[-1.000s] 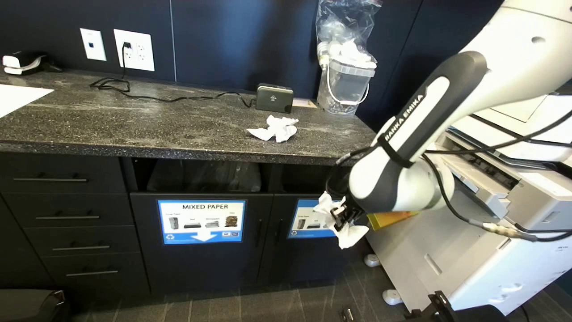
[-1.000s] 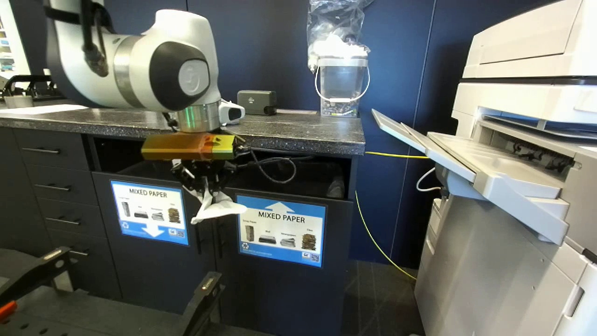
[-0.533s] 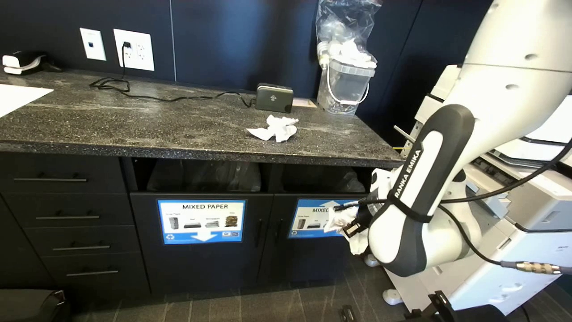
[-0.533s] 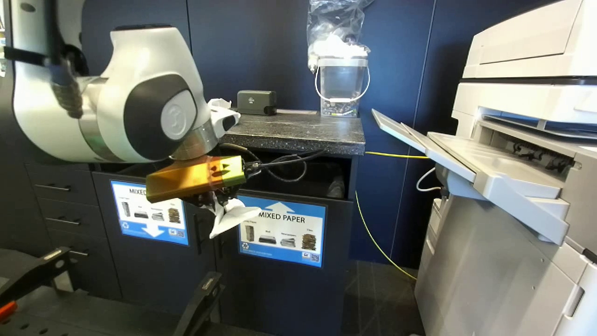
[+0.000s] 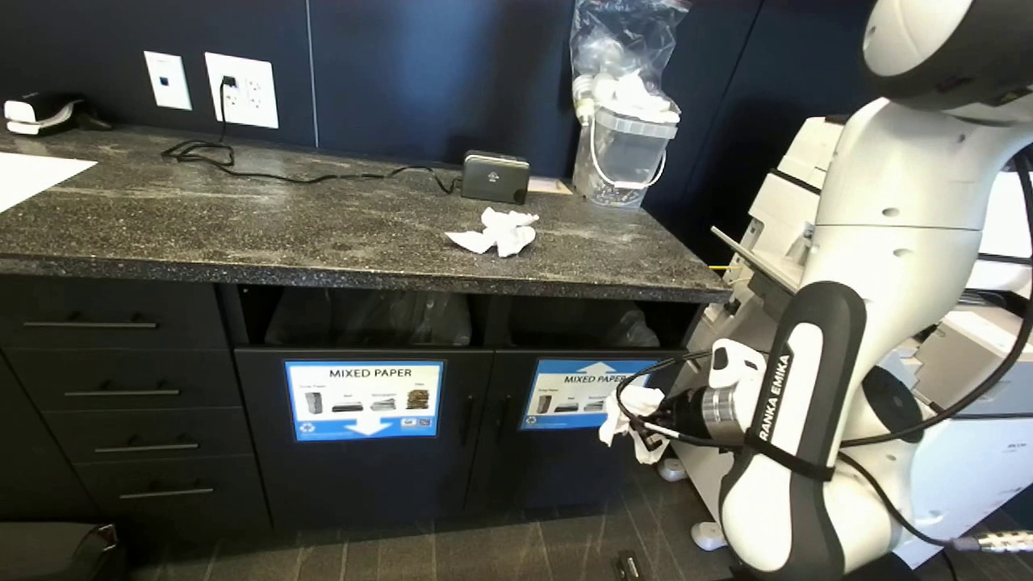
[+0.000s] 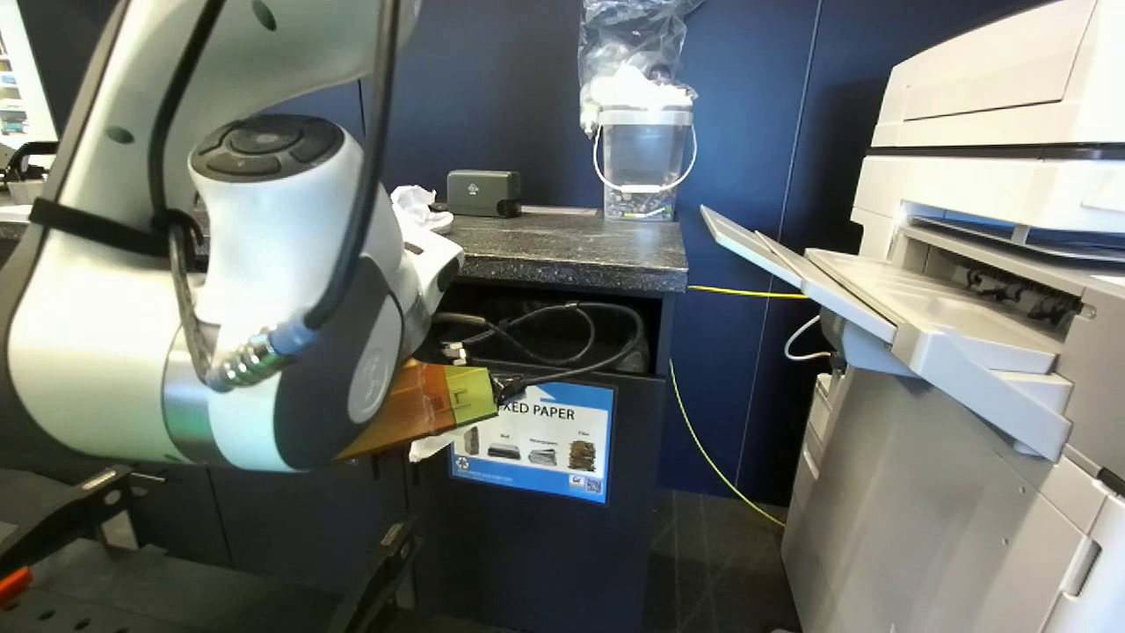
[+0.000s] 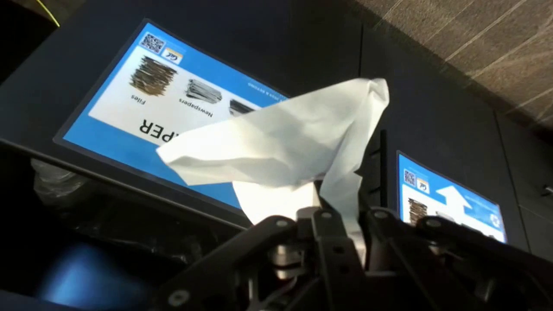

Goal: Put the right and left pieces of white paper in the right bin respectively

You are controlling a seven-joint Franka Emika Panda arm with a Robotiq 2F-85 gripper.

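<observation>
One crumpled white paper wad is held in my gripper, in front of the right bin's sign. In the wrist view the gripper is shut on this wad, which spreads past the fingertips. In an exterior view the arm hides the fingers, and a bit of the wad shows. The other white wad lies on the counter, also seen in an exterior view. The right bin has a mostly blue sign; its open slot is above my gripper. Its front also shows in an exterior view.
The dark counter overhangs the bin slots. The left bin stands beside the right one. A large white printer stands to the right. A see-through bucket and small box are on the counter. Cables hang around the arm.
The arm has moved lower, and the wrist has tilted from pointing down to pointing at a slant toward the cabinet front. The held wad moved with it, slightly right. The counter wad has not moved.
</observation>
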